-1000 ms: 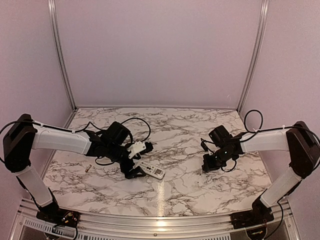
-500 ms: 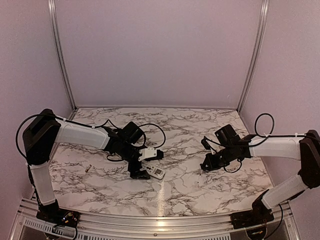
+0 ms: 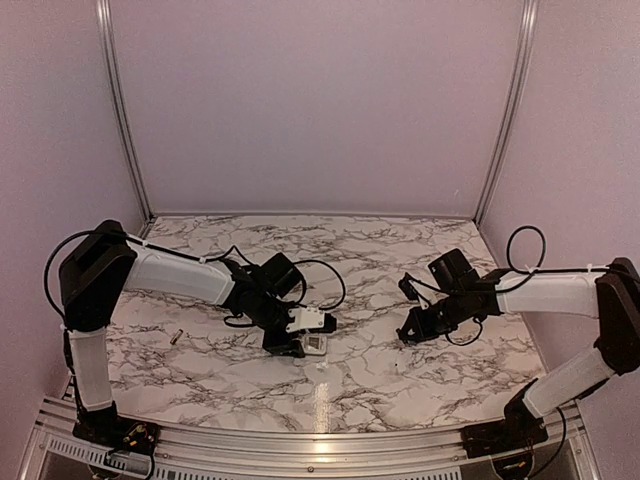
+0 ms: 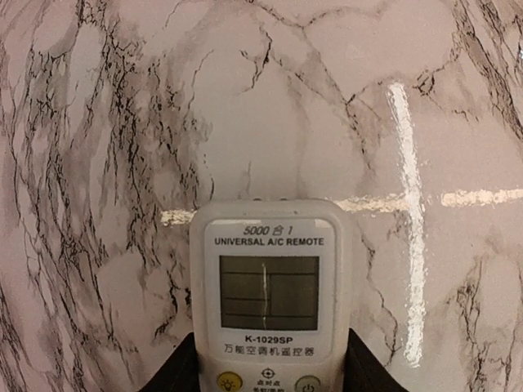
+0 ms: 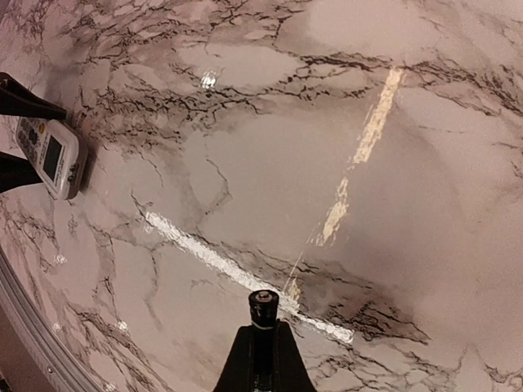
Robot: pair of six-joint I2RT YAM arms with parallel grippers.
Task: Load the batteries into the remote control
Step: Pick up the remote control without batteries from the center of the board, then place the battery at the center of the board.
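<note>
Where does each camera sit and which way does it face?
Top external: above and behind the bases, facing down onto the table; both arms, left claw and right claw show.
Left wrist: on the left arm, facing down at the remote control between its fingers.
Right wrist: on the right arm, facing obliquely down at the table, battery in its claw.
All three share the remote control.

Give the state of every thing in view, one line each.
remote control, face up on the table.
left claw, closed on the remote control's two long edges.
right claw, shut on the held battery.
held battery, gripped, one end sticking out past the fingertips.
loose battery, lying flat on the table, untouched.
</note>
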